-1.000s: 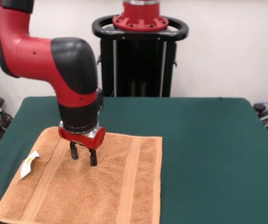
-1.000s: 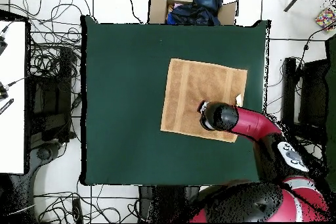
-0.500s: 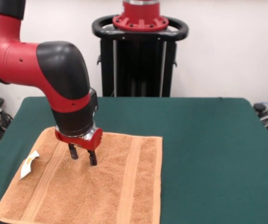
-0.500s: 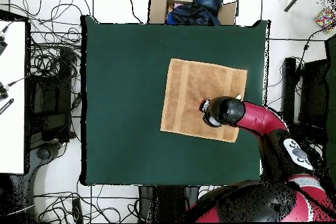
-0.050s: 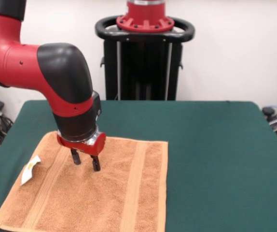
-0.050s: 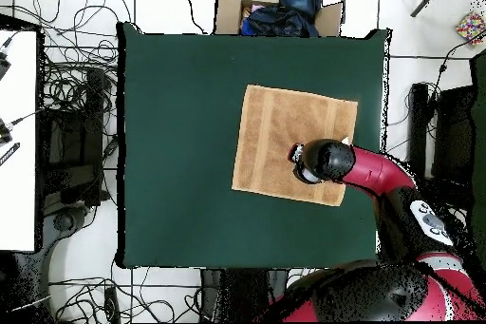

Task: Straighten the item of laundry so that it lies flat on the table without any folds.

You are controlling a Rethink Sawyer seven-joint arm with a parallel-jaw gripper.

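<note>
Orange-tan terry towel (image 5: 95, 193) lies spread flat on the green desk (image 5: 215, 159), its white tag (image 5: 29, 170) left of the jaws (image 5: 86, 161), which hang released, fingers apart, just above the cloth's middle.

In the front view we lose the towel (image 5: 90, 193) at the lower edge of the frame, its near right corner cut off, and the desk (image 5: 215, 159) runs out at the bottom too. From overhead, the arm covers the tool (image 6: 302, 162) and part of the towel's (image 6: 275, 135) right side; its white tag (image 6: 345, 141) barely peeks out.
</note>
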